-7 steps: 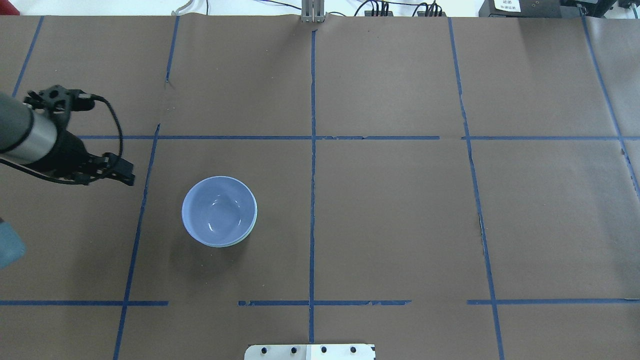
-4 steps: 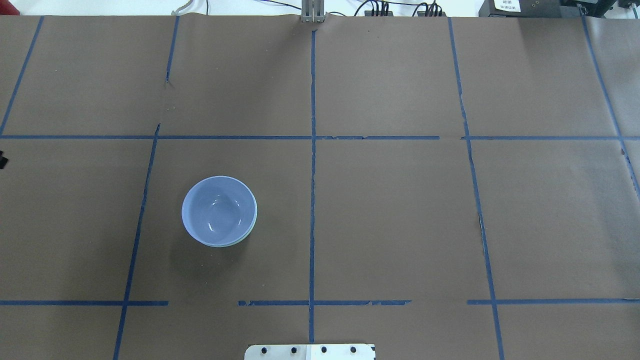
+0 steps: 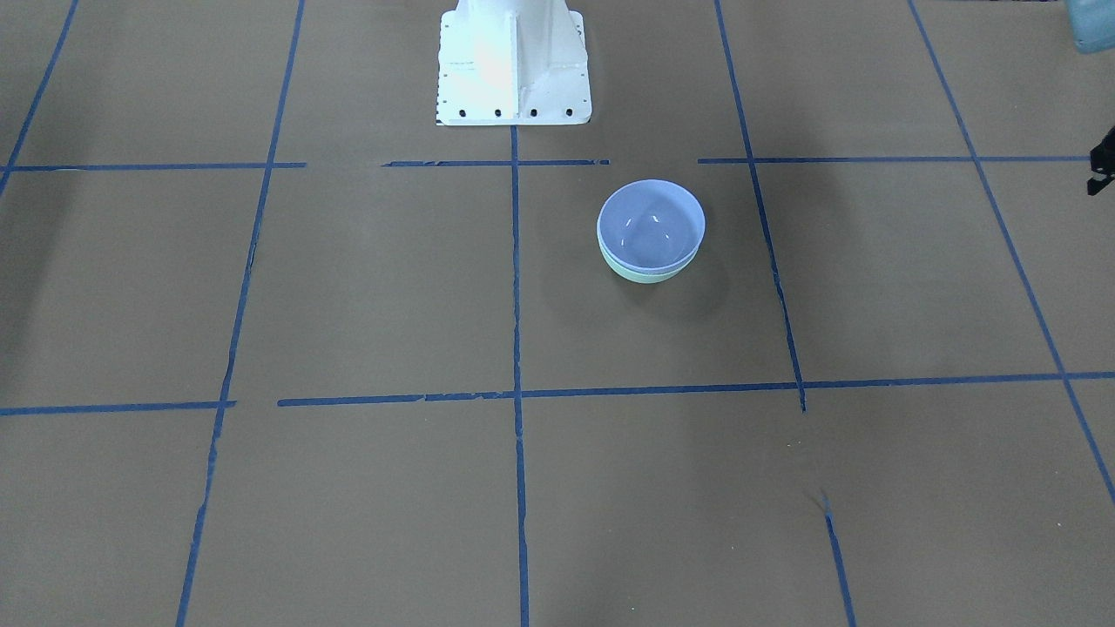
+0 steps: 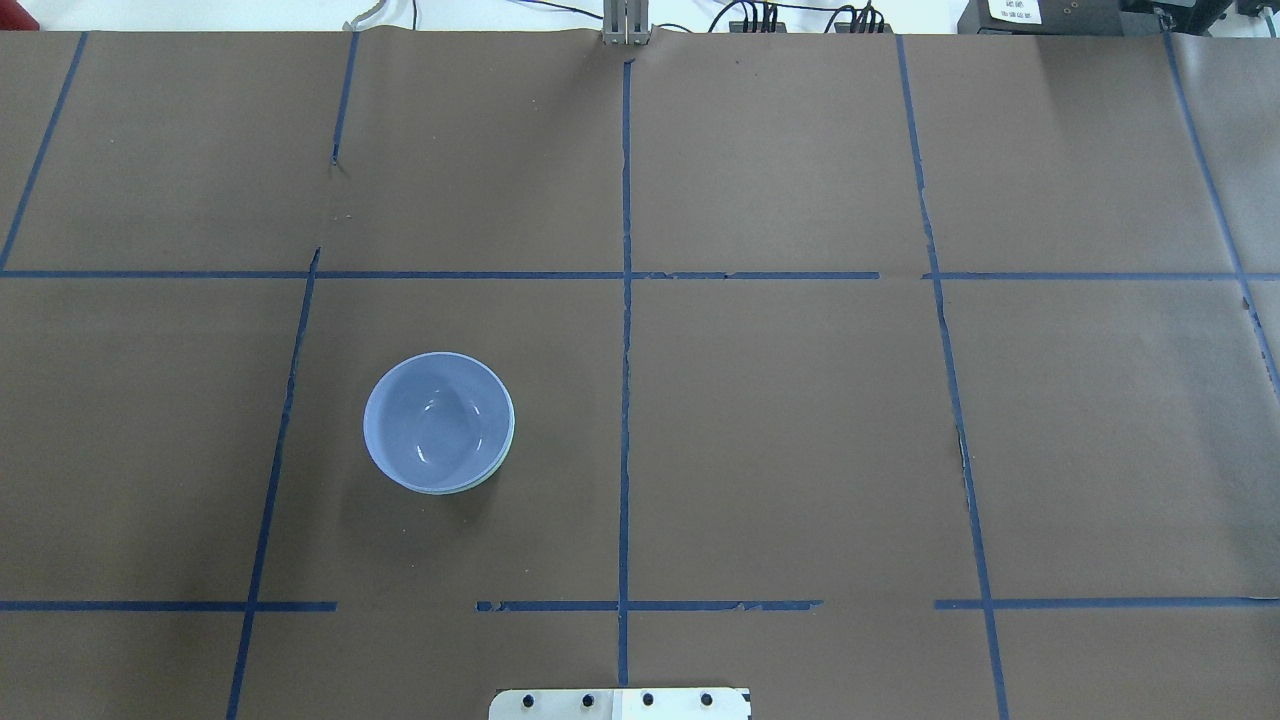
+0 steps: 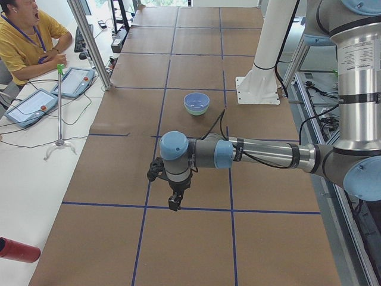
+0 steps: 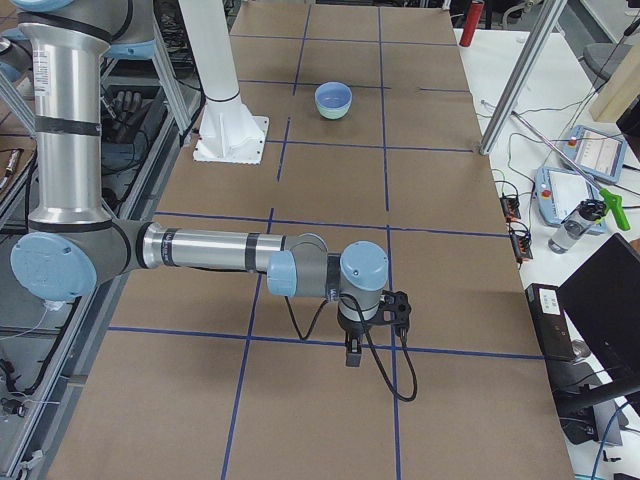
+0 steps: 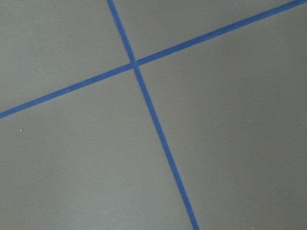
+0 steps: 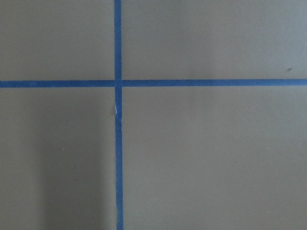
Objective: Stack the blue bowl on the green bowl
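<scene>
Stack: blue bowl [image 4: 438, 420] in green bowl [image 3: 649, 275]; left tool [image 5: 174, 202], right tool [image 6: 352, 355] distant, state unclear.

Blue bowl [image 4: 438, 418]: sat open side up inside the green bowl, left of the middle tape line, with small shiny spots inside.
Green bowl [image 4: 497, 468]: hid under the blue one and showed only as a thin pale edge on the lower right.
Table [image 4: 800, 420]: lay under brown paper.
Tape lines [image 4: 625, 400]: ran blue across the paper, made big squares, broke off in a few spots.
White plate [image 4: 620, 704]: sat at the near edge, in the middle, with four dark dots.
Far edge: held a grey post [image 4: 625, 22], black cables [image 4: 760, 18] and a dark box [image 4: 1040, 15] with a white label.
</scene>
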You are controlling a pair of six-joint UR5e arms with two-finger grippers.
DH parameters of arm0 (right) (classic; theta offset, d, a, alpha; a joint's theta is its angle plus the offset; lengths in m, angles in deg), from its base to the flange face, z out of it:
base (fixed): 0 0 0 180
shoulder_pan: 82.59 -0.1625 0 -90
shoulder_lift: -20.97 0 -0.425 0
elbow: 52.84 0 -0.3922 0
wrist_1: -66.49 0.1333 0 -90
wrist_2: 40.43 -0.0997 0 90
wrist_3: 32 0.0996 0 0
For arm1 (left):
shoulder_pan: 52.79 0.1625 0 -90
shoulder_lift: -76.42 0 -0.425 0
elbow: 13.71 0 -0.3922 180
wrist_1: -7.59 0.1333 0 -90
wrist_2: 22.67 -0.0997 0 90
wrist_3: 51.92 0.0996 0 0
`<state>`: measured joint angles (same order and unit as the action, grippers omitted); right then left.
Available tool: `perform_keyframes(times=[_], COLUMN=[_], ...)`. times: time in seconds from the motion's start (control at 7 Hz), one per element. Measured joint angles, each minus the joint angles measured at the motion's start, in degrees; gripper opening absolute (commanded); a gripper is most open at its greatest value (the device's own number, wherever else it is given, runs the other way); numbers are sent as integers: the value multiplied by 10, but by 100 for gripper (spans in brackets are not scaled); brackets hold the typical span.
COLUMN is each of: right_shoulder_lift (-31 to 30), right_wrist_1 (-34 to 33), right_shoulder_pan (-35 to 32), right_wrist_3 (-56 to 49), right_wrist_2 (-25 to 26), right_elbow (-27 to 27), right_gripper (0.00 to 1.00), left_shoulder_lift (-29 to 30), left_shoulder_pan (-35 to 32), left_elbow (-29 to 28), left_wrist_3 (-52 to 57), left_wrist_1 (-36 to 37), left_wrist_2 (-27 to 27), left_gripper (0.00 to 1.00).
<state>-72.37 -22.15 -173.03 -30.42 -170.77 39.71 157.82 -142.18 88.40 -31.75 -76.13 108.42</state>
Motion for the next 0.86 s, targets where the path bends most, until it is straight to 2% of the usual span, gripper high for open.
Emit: perform_keyframes(times=[0.86], right_shoulder_lift=[0], right_wrist_1=[0], right_shoulder_pan=[0], right_wrist_3=[0], right_wrist_2=[0], right_elbow=[0], right_gripper=[100], left_shoulder_lift=[-10], left_shoulder_pan=[-9], left_elbow=[-13], left_wrist_3=[11], left_wrist_1=[-6], left_wrist_2=[20], left_gripper=[100])
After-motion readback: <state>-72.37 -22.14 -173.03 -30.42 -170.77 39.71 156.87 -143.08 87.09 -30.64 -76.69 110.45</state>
